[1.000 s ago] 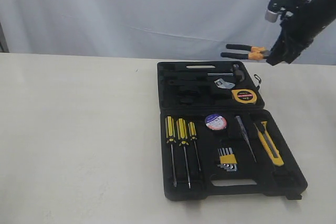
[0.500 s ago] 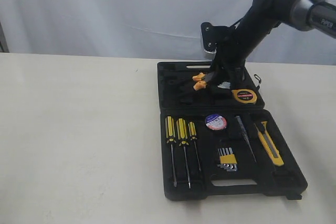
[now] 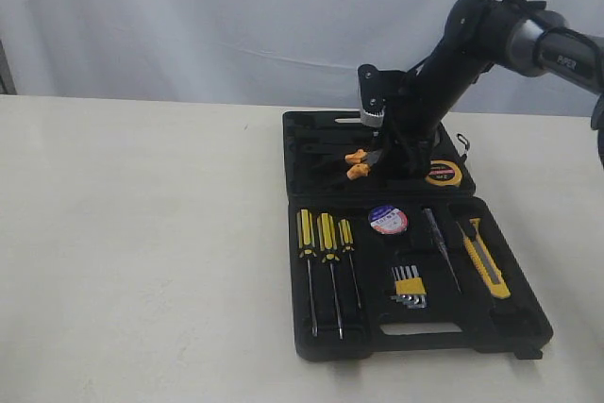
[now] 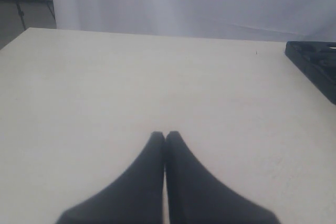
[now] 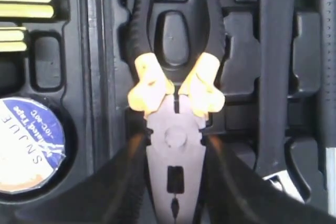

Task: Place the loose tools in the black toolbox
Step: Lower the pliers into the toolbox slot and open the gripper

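Black toolbox (image 3: 311, 332) lies open on the right part of the desk (image 3: 142, 233), two halves flat and hinge line running across the exterior view. A wide run of desk lies to its left, with only a narrow strip to its right and along its near edge. White curtain (image 3: 236, 16) closes off the far side. Left pincer (image 4: 165, 138) hangs low over that left run of desk, fingertips pressed together with nothing between them. It is well apart from the toolbox, of which only a corner shows at the edge of its wrist view. Right pincer (image 3: 379, 153) reaches down into the far half and is clamped on the metal head of the pliers (image 3: 357, 163). In the right wrist view the pliers (image 5: 176, 129) sit between the two dark fingers of that pincer (image 5: 176, 156). Their long axis runs straight out from it. The handles spread in a narrow V over a moulded recess, pointing left in the exterior view, along the far half's length. Cannot tell whether they touch the plastic. Count: one pliers; one tape measure (image 3: 442, 174) in the far half, at its right end by the hinge; one tape roll (image 3: 388, 220) in a round recess of the near half; one utility knife (image 3: 484, 259) at the near half's right side, long axis slanting from hinge toward near edge; three screwdrivers (image 3: 326, 261) side by side, tips toward the near edge; one hex-key set (image 3: 408, 287).
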Controlling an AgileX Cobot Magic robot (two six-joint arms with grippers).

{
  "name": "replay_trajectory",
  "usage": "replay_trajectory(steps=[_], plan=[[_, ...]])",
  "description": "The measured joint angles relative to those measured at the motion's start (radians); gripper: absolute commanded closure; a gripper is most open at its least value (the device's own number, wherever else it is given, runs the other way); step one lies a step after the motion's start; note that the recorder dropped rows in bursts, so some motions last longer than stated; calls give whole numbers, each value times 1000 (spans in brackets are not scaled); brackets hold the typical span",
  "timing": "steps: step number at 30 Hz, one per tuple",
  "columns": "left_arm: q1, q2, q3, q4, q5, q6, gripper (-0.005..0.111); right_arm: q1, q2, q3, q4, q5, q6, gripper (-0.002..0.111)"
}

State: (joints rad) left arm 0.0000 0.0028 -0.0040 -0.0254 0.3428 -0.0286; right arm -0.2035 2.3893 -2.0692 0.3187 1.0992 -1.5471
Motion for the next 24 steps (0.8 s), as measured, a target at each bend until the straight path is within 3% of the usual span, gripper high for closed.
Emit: replay_trajectory(steps=[16, 19, 22, 24], plan=[[0, 0, 0, -4, 0, 0, 107, 46, 30, -8, -105, -35, 87, 105], [0, 0, 0, -4, 0, 0, 107, 46, 32, -8, -118, -35, 105, 83], [0, 0, 0, -4, 0, 0, 107, 48, 32, -8, -127, -35, 115, 50], [0, 0, 0, -4, 0, 0, 107, 48, 32, -8, -138, -33, 129, 40]])
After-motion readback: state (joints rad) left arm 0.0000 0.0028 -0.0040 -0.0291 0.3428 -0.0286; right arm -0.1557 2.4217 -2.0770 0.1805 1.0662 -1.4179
